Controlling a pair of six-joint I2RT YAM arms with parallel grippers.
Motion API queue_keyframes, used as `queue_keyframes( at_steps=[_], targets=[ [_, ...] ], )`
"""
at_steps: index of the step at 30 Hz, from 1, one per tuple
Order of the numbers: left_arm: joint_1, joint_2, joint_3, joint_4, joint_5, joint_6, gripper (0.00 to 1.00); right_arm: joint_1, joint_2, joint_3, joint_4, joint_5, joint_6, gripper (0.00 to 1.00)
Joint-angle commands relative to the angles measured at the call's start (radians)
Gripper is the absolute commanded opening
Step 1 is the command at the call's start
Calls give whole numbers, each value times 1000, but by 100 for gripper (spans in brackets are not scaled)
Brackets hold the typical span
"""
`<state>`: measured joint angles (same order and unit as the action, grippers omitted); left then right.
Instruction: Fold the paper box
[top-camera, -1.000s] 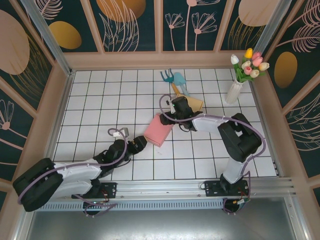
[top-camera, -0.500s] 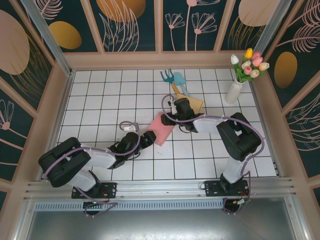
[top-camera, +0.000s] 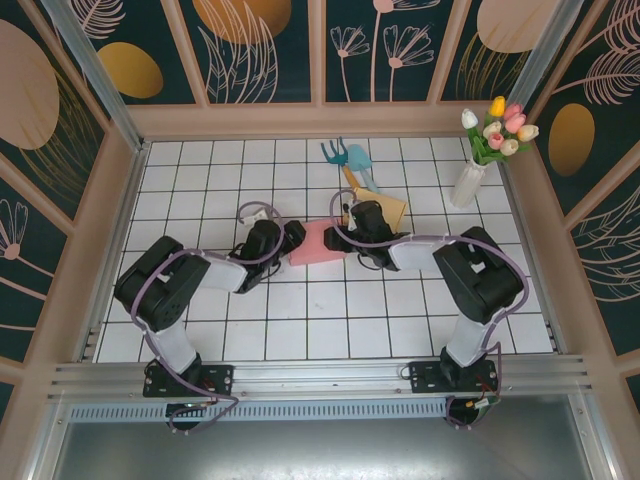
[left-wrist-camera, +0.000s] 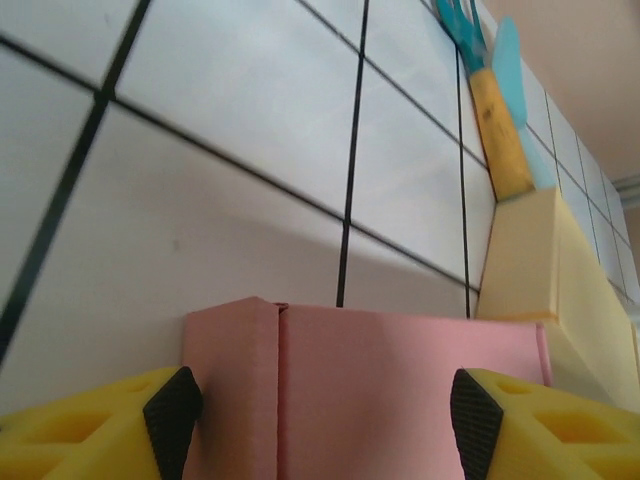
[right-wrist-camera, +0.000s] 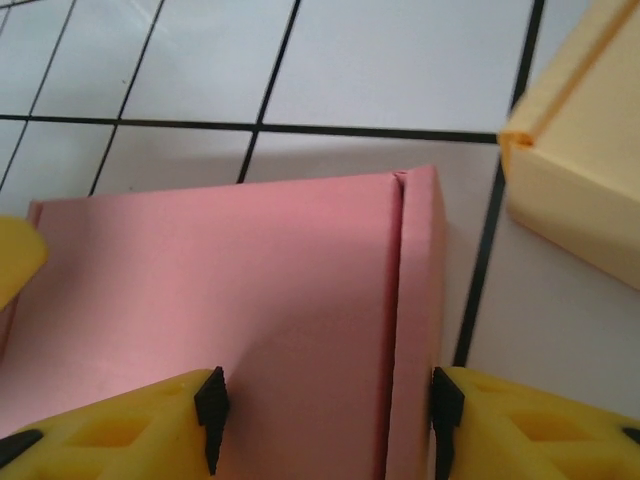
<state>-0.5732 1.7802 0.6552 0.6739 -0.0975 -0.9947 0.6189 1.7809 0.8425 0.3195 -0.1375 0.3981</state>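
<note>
The pink paper box (top-camera: 315, 246) lies flat on the white tiled worktop (top-camera: 200, 180), caught between the two tools. The left tool (top-camera: 292, 238) is at its left end and the right tool (top-camera: 342, 240) at its right end, both low and pointing at each other. Just past the right tool, on its far side, sits a pale yellow box (top-camera: 393, 207), with a teal hand fork (top-camera: 336, 152) beyond that. A vase of tulips (top-camera: 468, 180) stands well off to the right tool's right.

In both wrist views the pink paper box (left-wrist-camera: 400, 390) is running off the bottom edge, and the yellow box (right-wrist-camera: 585, 150) is being cut by the right edge.
</note>
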Motion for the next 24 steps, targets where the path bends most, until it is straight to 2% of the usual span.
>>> queue_keyframes(
  at_steps=[1, 7, 12, 24],
  targets=[
    [57, 38, 80, -51, 54, 80, 70, 22, 47, 51, 67, 0, 36, 58],
    [145, 130, 196, -96, 101, 148, 71, 25, 126, 154, 65, 30, 29, 59],
    [196, 216, 272, -96, 165, 145, 71, 23, 201, 285, -3, 59, -22, 59],
    [211, 255, 366, -142, 181, 182, 72, 15, 278, 499, -283, 284, -75, 63]
  ],
)
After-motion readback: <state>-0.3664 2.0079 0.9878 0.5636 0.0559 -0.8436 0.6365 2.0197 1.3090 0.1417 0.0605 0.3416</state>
